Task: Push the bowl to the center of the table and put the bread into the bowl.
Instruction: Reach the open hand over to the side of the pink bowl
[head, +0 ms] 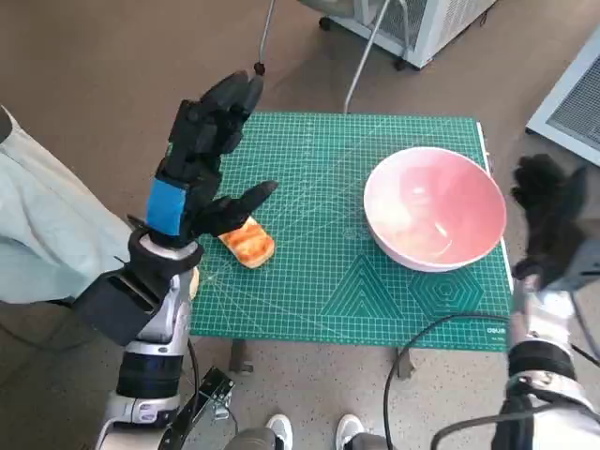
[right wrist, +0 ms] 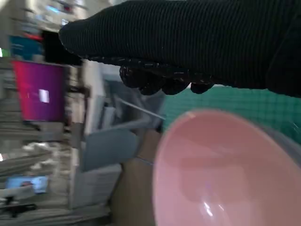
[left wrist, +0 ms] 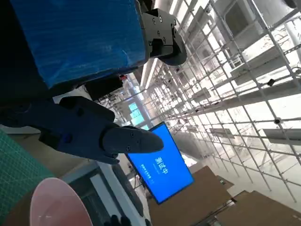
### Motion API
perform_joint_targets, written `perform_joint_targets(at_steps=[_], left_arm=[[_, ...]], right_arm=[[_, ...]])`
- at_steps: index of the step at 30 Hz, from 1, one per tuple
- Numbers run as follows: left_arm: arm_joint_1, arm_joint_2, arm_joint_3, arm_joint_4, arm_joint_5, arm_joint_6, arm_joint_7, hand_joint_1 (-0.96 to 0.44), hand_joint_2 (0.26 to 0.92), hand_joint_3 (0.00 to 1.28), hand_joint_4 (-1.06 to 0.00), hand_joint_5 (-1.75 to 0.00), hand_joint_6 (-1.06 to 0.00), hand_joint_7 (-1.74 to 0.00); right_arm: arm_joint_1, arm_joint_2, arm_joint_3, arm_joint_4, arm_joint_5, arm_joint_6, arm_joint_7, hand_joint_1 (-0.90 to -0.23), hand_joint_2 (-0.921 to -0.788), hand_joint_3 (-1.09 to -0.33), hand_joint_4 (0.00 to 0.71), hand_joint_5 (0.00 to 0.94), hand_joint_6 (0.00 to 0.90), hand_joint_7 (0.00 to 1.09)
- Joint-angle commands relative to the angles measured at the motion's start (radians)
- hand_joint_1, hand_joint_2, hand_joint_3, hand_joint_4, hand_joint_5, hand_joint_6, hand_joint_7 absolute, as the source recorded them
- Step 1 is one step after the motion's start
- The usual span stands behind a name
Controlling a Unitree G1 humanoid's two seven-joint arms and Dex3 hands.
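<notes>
Where the head view looks down, we see one smooth, round pink bowl (head: 435,207), glossy and with nothing in it, on the right part of the green gridded mat (head: 319,281), and one golden, toasted bread (head: 248,243) piece on the mat's left part. Our left hand (head: 202,159) is raised above the bread with fingers spread, holding nothing; our right hand (head: 548,220), in knitted glove, stands just beside the bowl's right rim, grasp unclear. From the left wrist, we see blue tape, dark fingers (left wrist: 84,132) apart, and the bowl's rim. From the right wrist, the ribbed glove lies beside the bare bowl.
</notes>
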Motion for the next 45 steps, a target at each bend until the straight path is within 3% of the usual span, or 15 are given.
perform_joint_targets(at_steps=[1,18,26,36,45], left_arm=[[0.021,0.019,0.017,-0.016,0.018,-0.010,0.012,-0.34,0.921,0.25,-0.28,0.00,-0.11,-0.47],[0.091,0.038,0.042,-0.076,0.032,-0.006,0.033,-0.36,0.921,0.26,-0.28,0.00,-0.23,-0.23],[0.133,0.053,0.067,-0.106,0.039,-0.011,0.049,-0.37,0.921,0.26,-0.29,0.00,-0.27,-0.13],[0.172,0.063,0.086,-0.135,0.061,-0.015,0.080,-0.37,0.921,0.25,-0.28,0.00,-0.29,-0.08],[0.207,0.053,0.075,-0.156,0.098,-0.018,0.110,-0.37,0.921,0.26,-0.28,0.00,-0.30,-0.06]], right_arm=[[-0.018,0.042,-0.004,0.026,0.004,0.050,-0.003,-0.514,-0.921,-0.859,0.218,0.013,0.124,0.40],[-0.095,0.156,-0.047,0.039,0.048,0.115,0.067,-0.548,-0.921,-0.846,0.224,0.002,0.143,0.32],[-0.129,0.211,-0.070,0.045,0.066,0.130,0.076,-0.540,-0.921,-0.843,0.230,0.005,0.170,0.33],[-0.171,0.280,-0.106,0.053,0.095,0.149,0.085,-0.579,-0.921,-0.807,0.227,0.002,0.169,0.39],[-0.191,0.305,-0.142,0.057,0.126,0.177,0.097,-0.550,-0.921,-0.830,0.221,0.001,0.149,0.43]])
